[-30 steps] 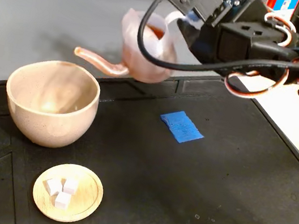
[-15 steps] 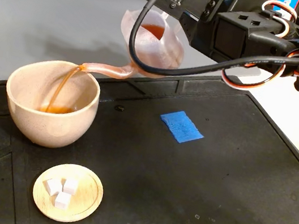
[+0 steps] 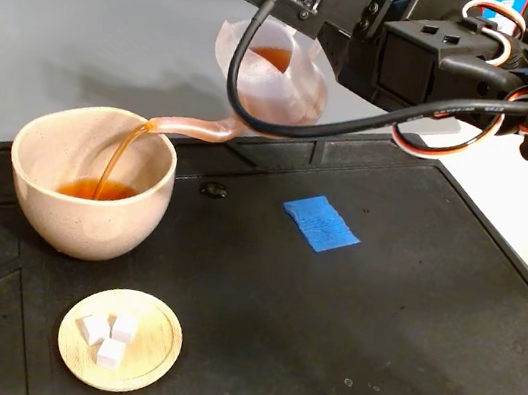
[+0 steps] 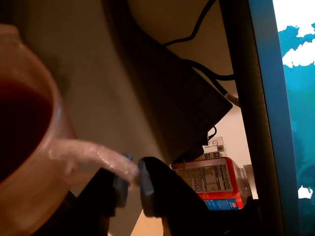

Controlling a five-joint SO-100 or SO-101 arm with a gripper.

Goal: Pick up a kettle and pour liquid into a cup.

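The kettle [image 3: 267, 87] is hanging tilted in the air above the far edge of the black work mat [image 3: 397, 311] in the fixed view, its translucent pinkish conical body leaning toward the left and its long thin curved spout [image 3: 189, 127] reaching out over the cup [image 3: 90, 184]. A thin reddish-brown stream of liquid [image 3: 121, 155] is running from the spout tip down into the cup, where a shallow tea-coloured pool is lying at the bottom; more of the same liquid is showing dark through the kettle's open top. The cup, a rounded handleless bowl of speckled beige-pink ceramic, is standing upright near the mat's left edge, clearly wider than the kettle. The gripper [image 4: 132, 181] is gripping the kettle's whitish loop handle [image 4: 93, 156], which in the wrist view is running from the pink body into the narrow gap between the two dark fingers, pinched close on it. In the fixed view the arm's black body and looping cables are coming in from the upper right, covering the handle. A small round wooden dish [image 3: 120, 339] holding white cubes [image 3: 111, 334] is sitting near the mat's front left corner, apart from the cup. A blue tape patch [image 3: 320, 222] is lying flat near the mat's middle. A red-labelled bottle [image 4: 209, 184] is showing in the wrist view.
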